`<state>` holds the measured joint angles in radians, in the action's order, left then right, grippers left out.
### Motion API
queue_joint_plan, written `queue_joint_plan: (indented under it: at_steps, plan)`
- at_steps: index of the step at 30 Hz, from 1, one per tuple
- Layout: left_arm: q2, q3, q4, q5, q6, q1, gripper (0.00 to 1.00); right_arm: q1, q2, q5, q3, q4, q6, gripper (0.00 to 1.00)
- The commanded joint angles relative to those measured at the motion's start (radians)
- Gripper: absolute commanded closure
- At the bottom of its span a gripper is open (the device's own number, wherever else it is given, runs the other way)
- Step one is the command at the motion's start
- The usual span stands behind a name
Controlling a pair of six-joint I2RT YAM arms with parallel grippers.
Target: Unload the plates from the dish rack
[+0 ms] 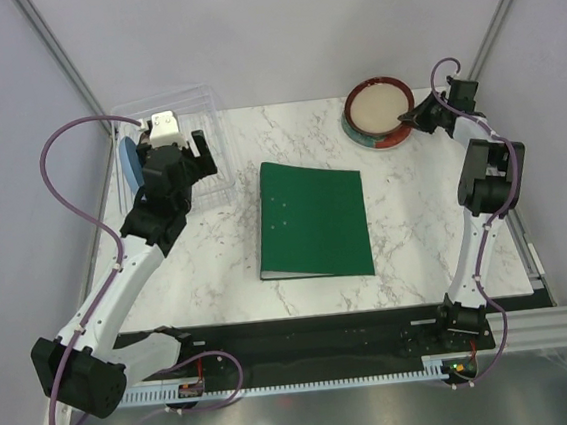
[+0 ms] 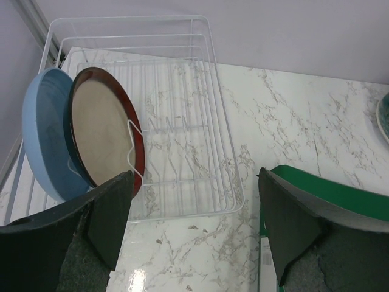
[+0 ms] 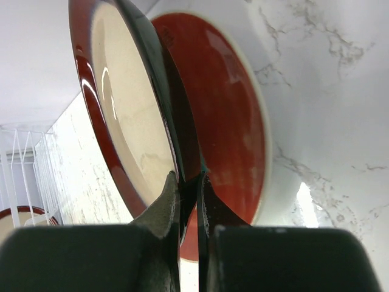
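The clear dish rack [image 1: 204, 115] stands at the back left; in the left wrist view [image 2: 200, 121] it holds a light blue plate [image 2: 39, 134] and a brown-rimmed cream plate [image 2: 100, 131], both upright at its left end. My left gripper [image 2: 191, 225] is open and empty, above the rack's near edge. My right gripper [image 3: 189, 182] is shut on the rim of the second brown-rimmed plate [image 3: 130, 115], [image 1: 378, 103], held just over the red plate [image 3: 225, 121] lying on the table at the back right.
A green binder [image 1: 314, 218] lies flat mid-table, its corner showing in the left wrist view [image 2: 328, 194]. Grey walls and frame posts close in the back and sides.
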<state>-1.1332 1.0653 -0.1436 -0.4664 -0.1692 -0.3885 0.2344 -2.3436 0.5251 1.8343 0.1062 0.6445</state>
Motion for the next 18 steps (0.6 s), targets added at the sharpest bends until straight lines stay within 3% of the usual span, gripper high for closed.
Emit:
queue_joint_plan:
  at_steps: [1, 7, 10, 11, 18]
  plan:
    - [0.009, 0.01, 0.001, -0.025, 0.037, 0.0, 0.11, 0.0, 0.0, 0.104, 0.068, -0.108, 0.046, 1.0]
    - [0.007, 0.012, -0.001, -0.021, 0.031, 0.0, 0.11, -0.001, -0.01, 0.133, 0.065, -0.108, 0.063, 1.0]
    - [0.004, 0.01, -0.005, -0.02, 0.024, 0.0, 0.11, -0.001, 0.007, 0.142, 0.045, -0.108, 0.066, 0.81]
    - [0.003, 0.01, -0.008, -0.015, 0.02, 0.0, 0.11, -0.001, 0.013, 0.145, 0.037, -0.108, 0.066, 0.59]
    - [0.006, 0.013, -0.024, -0.035, 0.02, 0.0, 0.11, -0.001, 0.087, 0.139, -0.052, -0.079, 0.043, 0.46]
